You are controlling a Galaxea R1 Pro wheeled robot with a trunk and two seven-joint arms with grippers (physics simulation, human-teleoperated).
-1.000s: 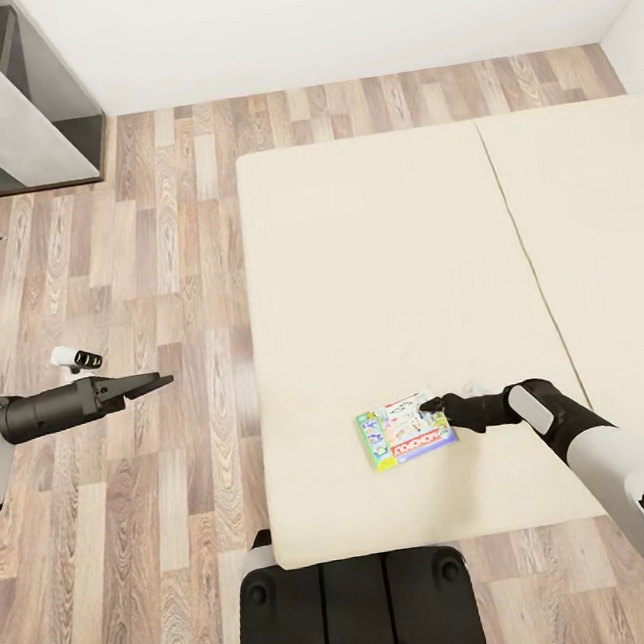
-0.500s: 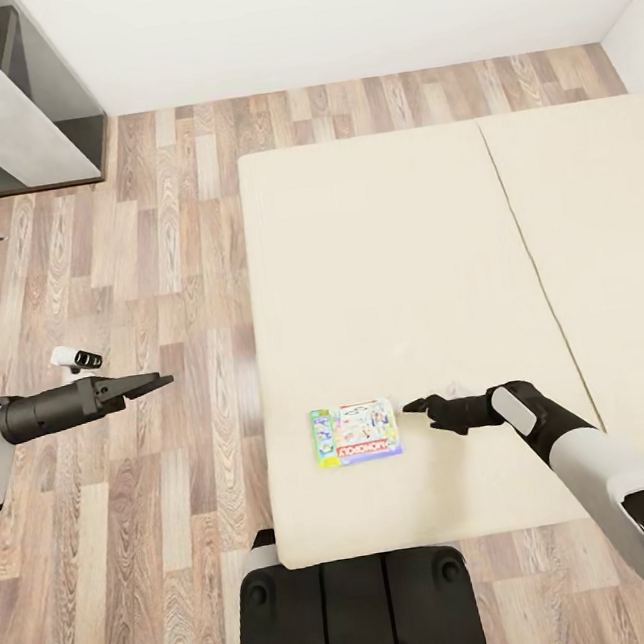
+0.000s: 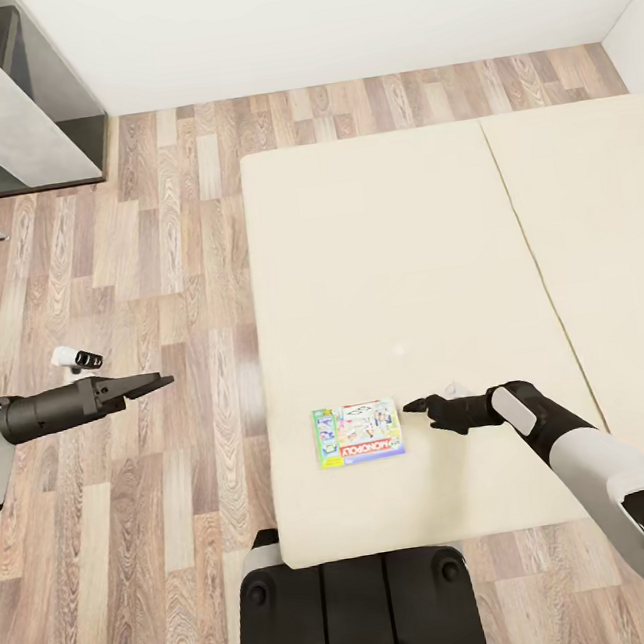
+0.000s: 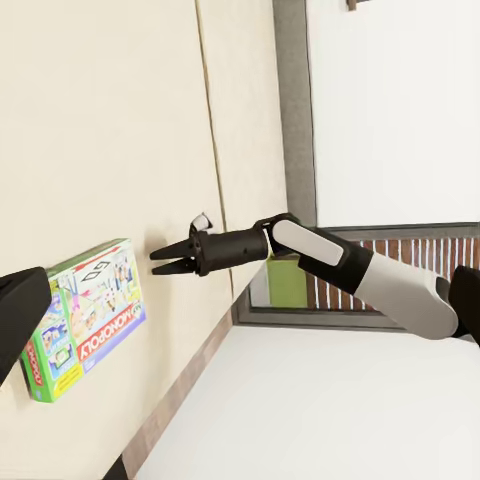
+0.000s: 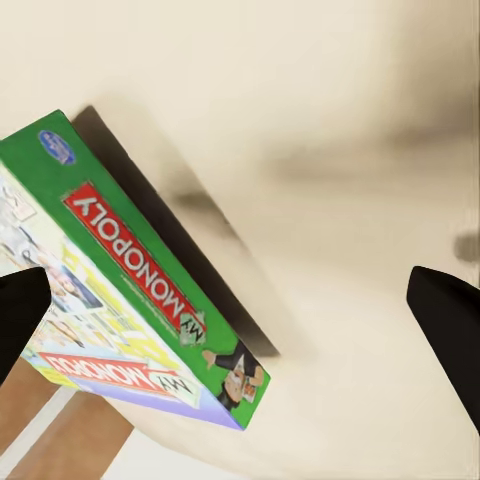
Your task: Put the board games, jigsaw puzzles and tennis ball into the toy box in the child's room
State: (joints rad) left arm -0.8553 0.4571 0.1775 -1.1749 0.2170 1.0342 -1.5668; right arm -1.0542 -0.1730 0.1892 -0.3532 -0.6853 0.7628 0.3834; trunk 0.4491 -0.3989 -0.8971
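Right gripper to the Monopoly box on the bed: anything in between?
Nothing visible. The right gripper sits just beside the board game, which lies flat near the edge of the bed, with only bare mattress in the gap. The wrist view shows its fingers spread, with the box ahead.

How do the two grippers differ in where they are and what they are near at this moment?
The right gripper is over the bed, its tips just beside the board game without gripping it; the left gripper hangs over the wood floor, away from the bed. The right gripper's fingers are spread; the left's are spread too. Both are dark and hold nothing.
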